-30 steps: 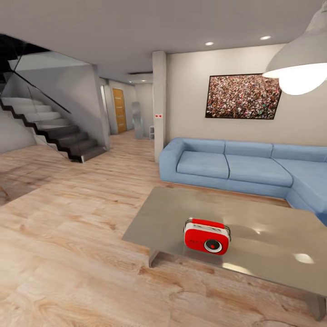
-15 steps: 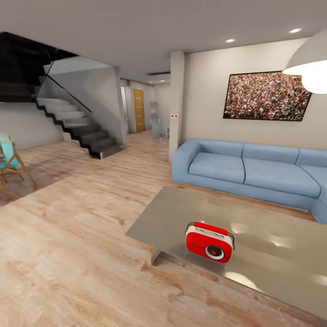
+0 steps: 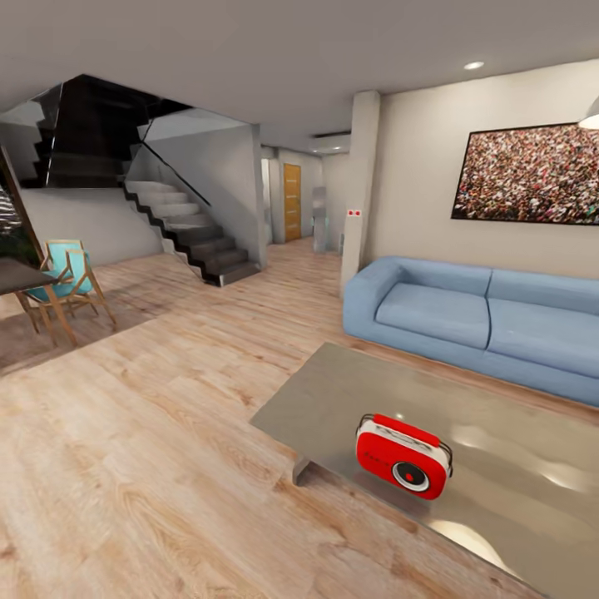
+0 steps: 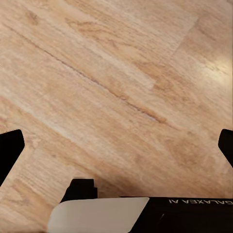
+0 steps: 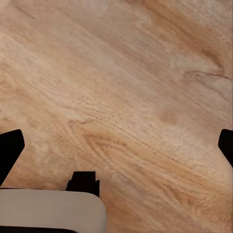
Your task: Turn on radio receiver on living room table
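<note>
The small red radio receiver (image 3: 404,466) with white trim, a wire handle and a round dial stands upright near the front left corner of the low glossy grey table (image 3: 516,466), lower right in the head view. The living room has a light plank floor (image 3: 150,449) and a light blue sofa (image 3: 482,320) behind the table. In the left wrist view my left gripper (image 4: 116,145) hangs open over bare floor boards, black fingertips (image 4: 9,150) at both edges. My right gripper (image 5: 116,145) is likewise open above the floor, with nothing between its fingers.
A dark staircase (image 3: 187,233) rises at the back left. A wooden chair with turquoise seat (image 3: 66,279) stands by a dark table edge (image 3: 17,274) at far left. A white column (image 3: 359,191) and a framed picture (image 3: 532,176) are behind the sofa. Wide floor lies left of the table.
The whole head view has swung left: the radio, table and sofa slid rightward in the picture, the hanging lamp nearly left it, and the chair and dark table came in at left.
</note>
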Robot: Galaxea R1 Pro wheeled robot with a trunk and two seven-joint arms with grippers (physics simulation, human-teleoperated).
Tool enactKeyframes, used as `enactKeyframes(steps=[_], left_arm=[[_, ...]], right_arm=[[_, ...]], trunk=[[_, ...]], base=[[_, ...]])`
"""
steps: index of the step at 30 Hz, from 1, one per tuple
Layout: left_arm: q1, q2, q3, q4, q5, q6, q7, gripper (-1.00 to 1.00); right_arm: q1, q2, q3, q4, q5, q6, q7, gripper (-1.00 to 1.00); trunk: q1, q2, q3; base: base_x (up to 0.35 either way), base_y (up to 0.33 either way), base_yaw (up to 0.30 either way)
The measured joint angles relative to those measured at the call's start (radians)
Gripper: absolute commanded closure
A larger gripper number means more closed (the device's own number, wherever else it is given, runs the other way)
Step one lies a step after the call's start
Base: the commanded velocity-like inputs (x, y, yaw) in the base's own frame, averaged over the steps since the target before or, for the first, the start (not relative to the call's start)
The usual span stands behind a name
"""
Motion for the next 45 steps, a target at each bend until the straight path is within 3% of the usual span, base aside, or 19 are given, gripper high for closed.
enactKeyframes(steps=[29, 36, 45], left_arm=[[0.0, 0.0, 0.001, 0.0, -0.001, 0.0, 0.001, -1.0], [0.0, 0.0, 0.001, 0.0, -0.001, 0.0, 0.001, -1.0], [0.0, 0.0, 0.001, 0.0, -0.001, 0.0, 0.001, -1.0]], right_arm=[[0.0, 0.0, 0.002, 0.0, 0.001, 0.0, 0.0, -1.0], [0.0, 0.0, 0.048, 0.001, -0.001, -0.001, 0.0, -1.0], [0.0, 0.0, 0.056, 0.002, -0.002, -0.001, 0.0, -1.0]], trunk=[[0.0, 0.0, 0.0], [0.0, 0.0, 0.0], [0.0, 0.0, 0.0]], base=[[0.0, -0.238, 0.298], [-0.041, -0.328, 0.299], [-0.092, -0.327, 0.297]])
